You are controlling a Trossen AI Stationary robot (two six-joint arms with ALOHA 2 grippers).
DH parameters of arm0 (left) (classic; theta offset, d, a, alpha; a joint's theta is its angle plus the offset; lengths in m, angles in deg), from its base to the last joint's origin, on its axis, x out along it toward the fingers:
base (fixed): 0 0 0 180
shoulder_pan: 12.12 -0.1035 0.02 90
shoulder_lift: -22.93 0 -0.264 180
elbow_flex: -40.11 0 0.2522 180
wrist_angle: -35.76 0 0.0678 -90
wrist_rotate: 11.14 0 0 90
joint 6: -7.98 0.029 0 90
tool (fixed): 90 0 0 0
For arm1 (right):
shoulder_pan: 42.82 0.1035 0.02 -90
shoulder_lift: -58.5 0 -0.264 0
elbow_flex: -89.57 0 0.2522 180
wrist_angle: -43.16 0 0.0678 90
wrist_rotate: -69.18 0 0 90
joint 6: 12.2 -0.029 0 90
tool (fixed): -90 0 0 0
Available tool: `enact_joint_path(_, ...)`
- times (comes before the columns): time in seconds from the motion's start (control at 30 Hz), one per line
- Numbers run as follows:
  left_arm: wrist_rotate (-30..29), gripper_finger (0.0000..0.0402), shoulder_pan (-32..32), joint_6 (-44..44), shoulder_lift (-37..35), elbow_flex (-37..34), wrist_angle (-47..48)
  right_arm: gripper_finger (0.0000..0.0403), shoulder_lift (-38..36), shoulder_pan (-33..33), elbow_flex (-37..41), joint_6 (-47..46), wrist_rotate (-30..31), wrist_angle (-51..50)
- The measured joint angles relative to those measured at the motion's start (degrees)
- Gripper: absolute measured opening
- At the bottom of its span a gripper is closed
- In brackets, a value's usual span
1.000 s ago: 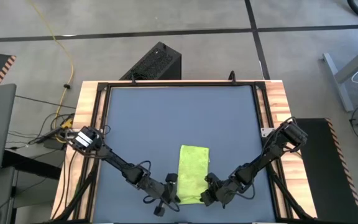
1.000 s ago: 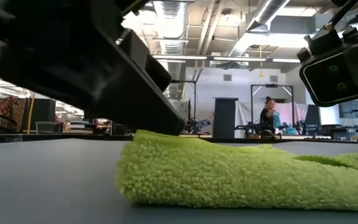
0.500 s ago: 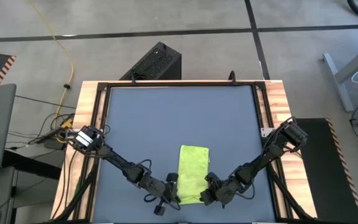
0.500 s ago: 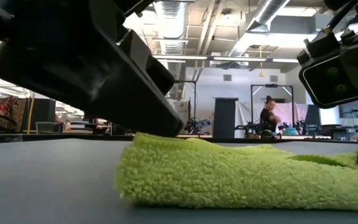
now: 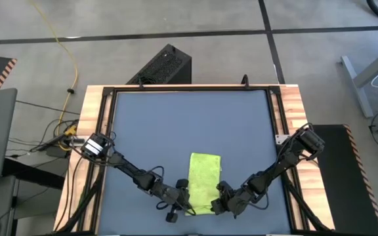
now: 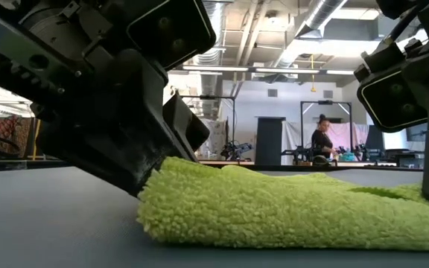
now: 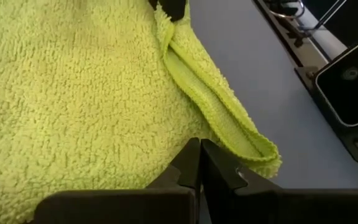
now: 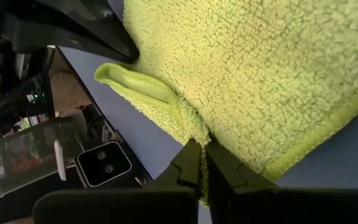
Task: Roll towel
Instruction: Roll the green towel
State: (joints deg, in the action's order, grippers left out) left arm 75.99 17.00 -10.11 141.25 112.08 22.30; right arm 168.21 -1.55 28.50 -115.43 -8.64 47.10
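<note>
Blue-grey table (image 5: pixel 176 124) with a wooden rim, and a big workshop room far behind. Lying flat near the front edge, about in the middle: the towel (image 5: pixel 204 177), bright yellow-green, folded into a thin strip. No roll yet.

Just changed: moved in closer to the towel, the left gripper (image 5: pixel 181 196). Half a second ago a bit higher up, over the near left corner; now right up against it. Seen low across the table, now pushing into the fluffy end and filling much more of that side. Hardly moved at all, the right gripper (image 5: pixel 220 204), down at the near right corner.

Left fingers squeezed tight together, tips on the cloth by the folded edge. Hard to tell if any cloth is caught between them. Right fingers also pinched almost closed, with a thin bit of the towel's edge between them, so holding that corner.

Meaning for the task, as a guess: both grippers now set at the near short end, one at each corner. Looks like getting ready to lift that end and turn it over for the first roll.

Long way of the towel: running from the front of the table toward the back. Short ends facing front and back, near end between the two grippers. Rolling likely to go away from the front, along the long way.
</note>
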Motion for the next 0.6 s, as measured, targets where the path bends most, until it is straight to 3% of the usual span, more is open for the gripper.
enact_joint_path(0.3,-1.7,0.0000,-0.8,0.2,-0.7,0.0,0.9,0.0065,0.0,-0.2,0.0,-1.7,-0.1,0.3)
enact_joint_path(0.47,-6.0,0.0000,-2.4,3.5,-5.0,0.0,1.8,0.0075,0.0,-0.2,0.0,-2.9,0.0,-0.2)
enact_joint_path(0.6,-4.4,0.0000,-2.9,5.3,-8.2,0.0,0.5,0.0077,0.0,-0.2,0.0,-3.1,0.0,-0.3)
